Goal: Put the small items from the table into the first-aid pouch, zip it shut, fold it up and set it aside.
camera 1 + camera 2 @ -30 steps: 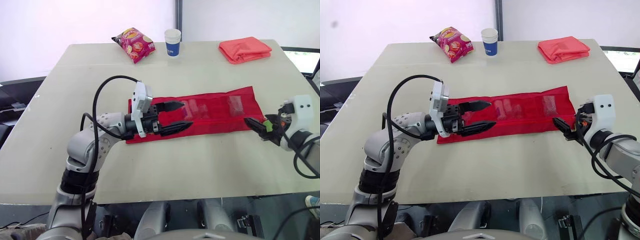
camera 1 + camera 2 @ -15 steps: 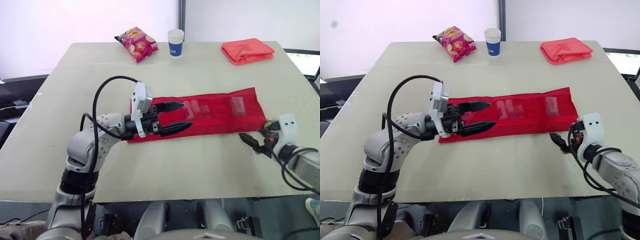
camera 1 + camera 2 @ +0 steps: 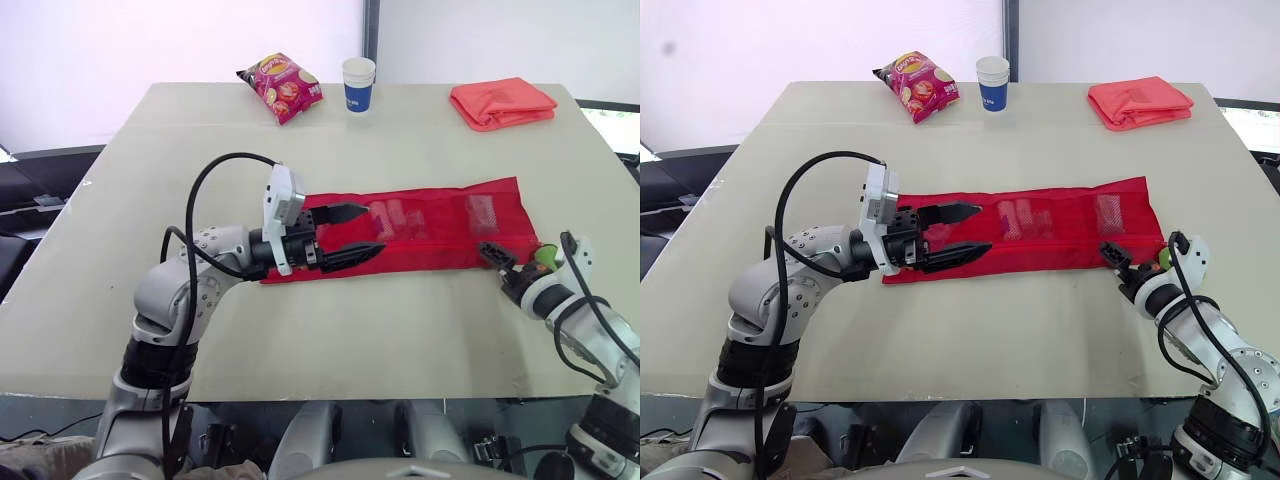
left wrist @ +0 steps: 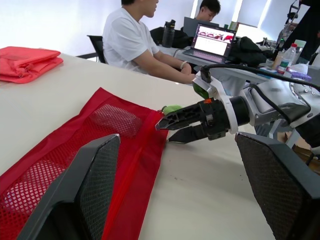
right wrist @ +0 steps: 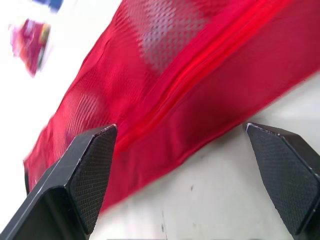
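At the upper left of centre in your head view, a bag of chips [image 3: 283, 87] lies near the far edge of the table [image 3: 330, 330], and a paper cup [image 3: 359, 84] stands just to its right. Below them, left of centre, your left gripper [image 3: 372, 228] is spread wide, with its two black fingers reaching over the left end of the red pouch [image 3: 440, 240]. The fingers do not press on the fabric. The pouch lies flat and unfolded across the middle of the frame, running from left of centre up toward the right. Its zipper line runs lengthwise, and pale small items [image 3: 395, 213] show through the mesh pockets. At the upper right, a folded orange cloth [image 3: 503, 102] sits well apart from the pouch. At the lower right, your right gripper [image 4: 165, 132] is low over the table just beside the pouch's right end. Its fingers are parted and hold nothing, and its tips point at the near corner of the fabric. From the left wrist view, two people sit at laptops beyond the table.
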Tool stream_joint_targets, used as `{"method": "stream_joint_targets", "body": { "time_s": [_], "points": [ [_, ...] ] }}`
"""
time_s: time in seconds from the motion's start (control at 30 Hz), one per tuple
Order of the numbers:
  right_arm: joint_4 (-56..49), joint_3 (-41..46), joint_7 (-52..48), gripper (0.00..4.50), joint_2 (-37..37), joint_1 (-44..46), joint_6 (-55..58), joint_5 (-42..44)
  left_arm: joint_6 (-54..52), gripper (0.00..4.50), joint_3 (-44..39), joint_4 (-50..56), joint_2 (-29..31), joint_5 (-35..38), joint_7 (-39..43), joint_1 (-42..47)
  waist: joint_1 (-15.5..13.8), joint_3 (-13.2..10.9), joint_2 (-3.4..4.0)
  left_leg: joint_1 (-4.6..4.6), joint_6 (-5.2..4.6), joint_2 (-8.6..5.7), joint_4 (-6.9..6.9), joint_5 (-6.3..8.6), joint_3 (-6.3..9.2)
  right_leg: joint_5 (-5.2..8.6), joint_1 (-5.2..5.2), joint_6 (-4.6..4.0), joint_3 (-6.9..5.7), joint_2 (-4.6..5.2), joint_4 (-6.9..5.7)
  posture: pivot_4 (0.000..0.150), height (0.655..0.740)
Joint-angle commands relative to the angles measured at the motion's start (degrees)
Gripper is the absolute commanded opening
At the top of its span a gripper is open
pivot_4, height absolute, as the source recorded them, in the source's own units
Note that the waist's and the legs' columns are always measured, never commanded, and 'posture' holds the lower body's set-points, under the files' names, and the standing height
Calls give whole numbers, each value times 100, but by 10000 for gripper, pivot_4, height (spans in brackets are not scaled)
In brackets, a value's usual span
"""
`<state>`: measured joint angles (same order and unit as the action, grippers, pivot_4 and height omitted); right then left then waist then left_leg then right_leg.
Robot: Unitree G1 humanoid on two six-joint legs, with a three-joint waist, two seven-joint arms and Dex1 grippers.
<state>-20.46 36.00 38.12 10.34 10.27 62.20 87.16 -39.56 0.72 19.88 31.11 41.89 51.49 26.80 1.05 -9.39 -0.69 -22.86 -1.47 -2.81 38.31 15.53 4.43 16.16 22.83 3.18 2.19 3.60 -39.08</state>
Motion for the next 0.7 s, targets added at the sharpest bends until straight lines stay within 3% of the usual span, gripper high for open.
{"method": "stream_joint_targets", "body": {
  "time_s": [0.03, 0.33, 0.7],
  "points": [
    [-204, -162, 746, 44051, 27, -118, -700, 560, 26, 39675, -59, 261, -3, 97, -30, 16, 3, 0, 0, 0, 0, 0, 0, 0, 0, 0, 0, 0, 0, 0, 0, 1500, 7400],
    [137, -639, 1420, 44051, 39, 48, -2138, 1026, 44, 39675, 4, 280, -46, 84, -51, -17, 25, 0, 0, 2, -4, 0, 1, 2, 0, 0, -3, 0, -2, -3, 0, 1500, 7400],
    [751, -1073, 64, 44051, 43, 385, -2831, 234, 54, 39675, 17, 224, -72, 61, -17, 37, 142, 1, 2, 9, -20, 3, 1, 11, -1, -1, -8, 1, 2, -10, 1, 1500, 7400]
  ]
}}
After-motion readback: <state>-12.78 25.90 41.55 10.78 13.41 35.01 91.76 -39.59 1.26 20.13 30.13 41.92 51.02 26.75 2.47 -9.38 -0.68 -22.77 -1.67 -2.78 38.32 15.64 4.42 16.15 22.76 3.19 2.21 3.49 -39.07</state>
